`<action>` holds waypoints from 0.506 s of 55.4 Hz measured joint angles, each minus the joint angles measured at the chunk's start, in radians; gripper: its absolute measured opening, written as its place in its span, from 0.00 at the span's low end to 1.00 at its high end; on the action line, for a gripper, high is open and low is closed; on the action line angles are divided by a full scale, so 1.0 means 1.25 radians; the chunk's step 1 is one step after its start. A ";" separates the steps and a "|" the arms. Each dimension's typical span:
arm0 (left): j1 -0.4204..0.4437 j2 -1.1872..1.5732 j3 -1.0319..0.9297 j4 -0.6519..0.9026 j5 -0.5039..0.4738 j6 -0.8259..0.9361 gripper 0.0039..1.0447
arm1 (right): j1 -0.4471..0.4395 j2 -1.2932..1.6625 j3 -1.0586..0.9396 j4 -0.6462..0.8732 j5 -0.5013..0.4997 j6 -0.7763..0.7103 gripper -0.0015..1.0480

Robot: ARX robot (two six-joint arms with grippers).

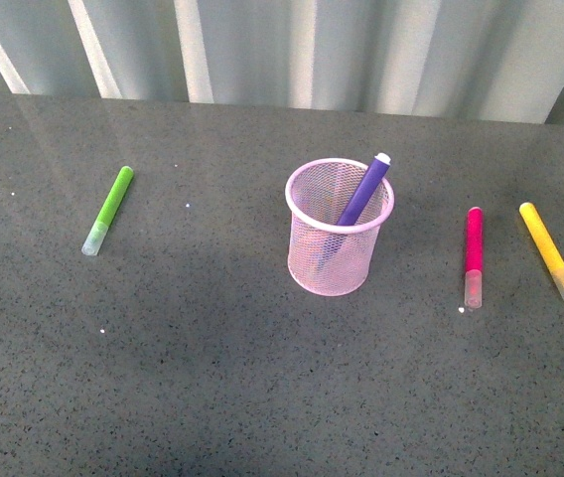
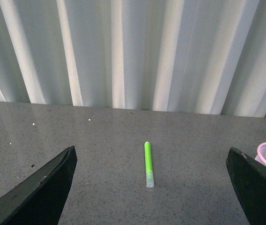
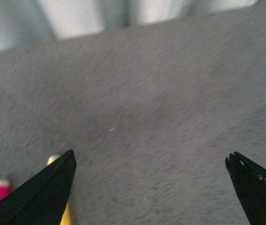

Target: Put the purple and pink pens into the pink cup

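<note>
A pink cup [image 1: 340, 229] of wire mesh stands upright near the middle of the grey speckled table [image 1: 212, 378], in front of a pale ribbed wall [image 1: 262, 50]. One purple pen [image 1: 364, 189] is already inside it. The pen leans against the far right part of the rim, its upper end sticking out above the cup and pointing far and right.

One pink pen [image 1: 474, 256] lies flat on the table, well to the right of the cup and apart from it. Its long axis runs near to far, with the translucent cap at the near end. Just beyond it to the right lies one yellow marker [image 1: 550, 253], not touching it. The marker is angled, with its cap toward the near right. One lime-green marker [image 1: 109, 210] lies well to the left of the cup, its cap toward the near left. Nothing lies between the pink pen and the cup.

Neither arm shows in the front view. In its own wrist view the left gripper [image 2: 151, 149] has its jaws spread wide and holds nothing, with the green marker on the table beyond it and the cup's rim at the picture's edge. The right wrist view is blurred. The right gripper [image 3: 149, 154] is likewise spread and empty, with the pink pen and the yellow marker partly behind one finger [image 3: 44, 192].
</note>
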 joint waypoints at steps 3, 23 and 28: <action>0.000 0.000 0.000 0.000 0.000 0.000 0.94 | 0.036 0.020 0.015 -0.034 -0.019 -0.020 0.93; 0.000 0.000 0.000 0.000 0.000 0.000 0.94 | 0.142 0.104 0.050 -0.066 -0.051 -0.018 0.93; 0.000 0.000 0.000 0.000 0.000 0.000 0.94 | 0.153 0.129 0.054 -0.065 -0.059 -0.003 0.93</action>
